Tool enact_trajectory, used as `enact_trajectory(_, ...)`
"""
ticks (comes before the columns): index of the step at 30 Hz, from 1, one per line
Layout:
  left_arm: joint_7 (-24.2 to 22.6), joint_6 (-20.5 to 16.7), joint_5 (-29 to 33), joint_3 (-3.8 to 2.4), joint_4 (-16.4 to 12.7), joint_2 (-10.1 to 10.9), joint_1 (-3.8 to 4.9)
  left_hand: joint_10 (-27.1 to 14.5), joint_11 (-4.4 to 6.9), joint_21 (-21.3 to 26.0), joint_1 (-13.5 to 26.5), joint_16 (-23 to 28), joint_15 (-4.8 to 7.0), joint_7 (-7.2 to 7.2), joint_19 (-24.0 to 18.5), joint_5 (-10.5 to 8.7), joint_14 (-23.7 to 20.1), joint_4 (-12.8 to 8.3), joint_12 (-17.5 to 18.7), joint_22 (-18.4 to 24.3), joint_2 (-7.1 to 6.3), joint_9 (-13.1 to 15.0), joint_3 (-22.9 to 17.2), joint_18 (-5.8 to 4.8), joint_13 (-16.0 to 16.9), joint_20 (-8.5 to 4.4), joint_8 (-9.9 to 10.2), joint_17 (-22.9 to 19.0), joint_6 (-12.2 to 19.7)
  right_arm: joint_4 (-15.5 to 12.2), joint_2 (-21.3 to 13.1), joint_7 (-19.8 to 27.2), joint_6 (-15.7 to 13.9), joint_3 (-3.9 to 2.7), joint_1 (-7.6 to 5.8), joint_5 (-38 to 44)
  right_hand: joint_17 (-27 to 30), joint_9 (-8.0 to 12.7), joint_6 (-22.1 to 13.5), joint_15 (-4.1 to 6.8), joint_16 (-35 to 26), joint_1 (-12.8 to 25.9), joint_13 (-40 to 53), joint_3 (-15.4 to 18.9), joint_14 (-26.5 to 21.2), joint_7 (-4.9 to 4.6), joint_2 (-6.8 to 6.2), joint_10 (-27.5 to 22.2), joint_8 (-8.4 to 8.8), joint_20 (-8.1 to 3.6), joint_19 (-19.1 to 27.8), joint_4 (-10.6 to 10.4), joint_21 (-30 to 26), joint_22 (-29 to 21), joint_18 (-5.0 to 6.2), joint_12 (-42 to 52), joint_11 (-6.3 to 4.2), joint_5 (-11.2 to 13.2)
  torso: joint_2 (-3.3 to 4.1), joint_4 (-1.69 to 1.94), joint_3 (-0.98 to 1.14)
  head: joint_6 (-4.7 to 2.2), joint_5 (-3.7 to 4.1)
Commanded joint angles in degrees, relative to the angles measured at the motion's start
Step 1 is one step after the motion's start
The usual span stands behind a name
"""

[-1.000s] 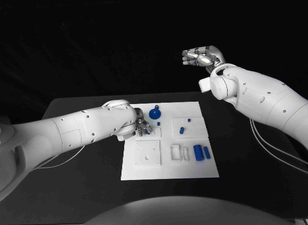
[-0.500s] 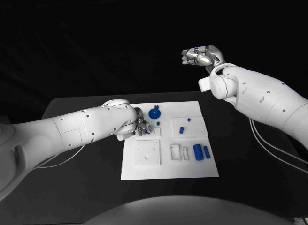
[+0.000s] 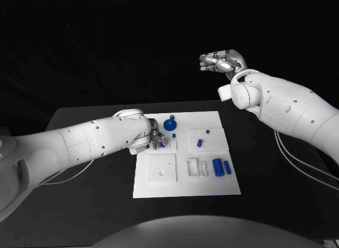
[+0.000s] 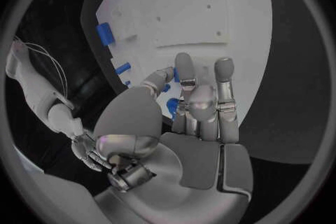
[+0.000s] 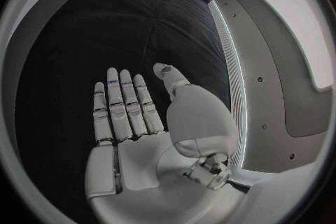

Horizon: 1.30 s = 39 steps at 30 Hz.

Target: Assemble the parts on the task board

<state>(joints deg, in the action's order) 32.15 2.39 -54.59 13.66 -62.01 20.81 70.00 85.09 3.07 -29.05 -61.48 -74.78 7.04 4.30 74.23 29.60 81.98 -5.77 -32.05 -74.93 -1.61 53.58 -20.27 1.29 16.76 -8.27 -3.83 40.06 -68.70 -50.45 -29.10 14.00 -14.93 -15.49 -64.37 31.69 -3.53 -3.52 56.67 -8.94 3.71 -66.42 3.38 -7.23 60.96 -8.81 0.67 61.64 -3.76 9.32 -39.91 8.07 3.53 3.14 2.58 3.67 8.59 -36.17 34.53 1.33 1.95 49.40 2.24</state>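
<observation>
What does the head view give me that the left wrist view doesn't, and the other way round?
Head view alone: the whole task board, the round blue knob standing at its far edge, and the two blue cylinders lying near its right edge.

Left wrist view alone: the palm of the left hand, which the arm hides from above.

Both: the left hand over the board, and the right hand raised away from it.
</observation>
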Motion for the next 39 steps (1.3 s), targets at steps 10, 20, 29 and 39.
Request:
enact_trajectory(10,-0.2,1.1,-0.2,0.03,0.3,-0.9,-0.23,1.7,1.38,0.0,-0.6,-0.7,0.31,-5.99,0.2,-0.14,-0.1,-4.4,-1.0,-1.1,0.91,0.9,-4.9,0.73,0.2,0.25,-0.3,0.4,-6.9,-0.2,0.1,0.3,0.9,0.00,0.01,0.0,0.1,0.1,-0.1,-0.06,-0.2,0.4,-0.1,-0.4,-0.2,-0.06,0.04,-0.5,0.31,0.11,0.5,0.0,-0.3,-0.1,0.72,-0.3,0.02,-0.1,-0.01,0.03,0.01,0.21,0.13)
enact_trajectory(20,-0.3,0.8,-0.8,0.03,1.0,-1.4,-0.31,1.7,1.36,-0.1,-0.5,-0.8,0.30,-6.04,0.2,-0.91,-0.1,-4.2,-1.2,-1.1,1.02,1.4,-4.8,0.87,0.2,0.37,-0.3,0.3,-7.0,-0.2,0.2,0.4,1.0,0.00,0.01,0.0,0.1,0.1,-0.1,-0.06,-0.2,0.4,-0.1,-0.4,-0.2,-0.06,0.04,-0.5,0.31,0.11,0.5,0.0,-0.3,-0.1,0.72,-0.3,0.02,-0.1,-0.03,0.03,0.00,0.25,0.18)
enact_trajectory(29,-0.5,1.0,-0.8,0.03,2.0,-2.0,-0.75,1.6,1.35,0.4,-0.4,-0.3,0.38,-6.30,0.1,-4.90,-0.2,-0.9,-0.8,-0.9,-0.41,2.0,-1.6,0.73,0.1,0.42,-0.1,-0.7,-6.6,-0.3,0.2,0.4,0.9,0.00,0.01,0.0,0.1,0.1,-0.5,-0.11,-0.2,0.5,-0.1,-0.3,-0.4,-0.11,-0.21,-0.6,0.34,0.15,0.8,-0.2,-0.3,-0.1,0.71,-0.3,0.07,0.0,-0.04,0.06,-0.01,0.38,0.39)
enact_trajectory(39,-0.7,0.9,-0.8,0.03,2.5,-1.9,-0.92,1.6,1.46,1.1,-0.7,-0.1,0.60,-6.62,0.4,-7.36,-0.3,3.4,-0.6,-0.9,-2.92,1.4,0.6,0.25,0.1,0.09,-0.1,-1.2,-6.7,-0.3,0.1,0.4,0.8,0.00,0.01,-0.1,0.1,0.1,-0.6,-0.13,-0.2,0.5,-0.1,0.0,-0.4,-0.13,-0.20,-0.6,0.33,0.17,0.8,-0.3,-0.3,-0.1,0.72,-0.3,0.09,-0.1,-0.06,0.12,-0.05,0.51,0.58)
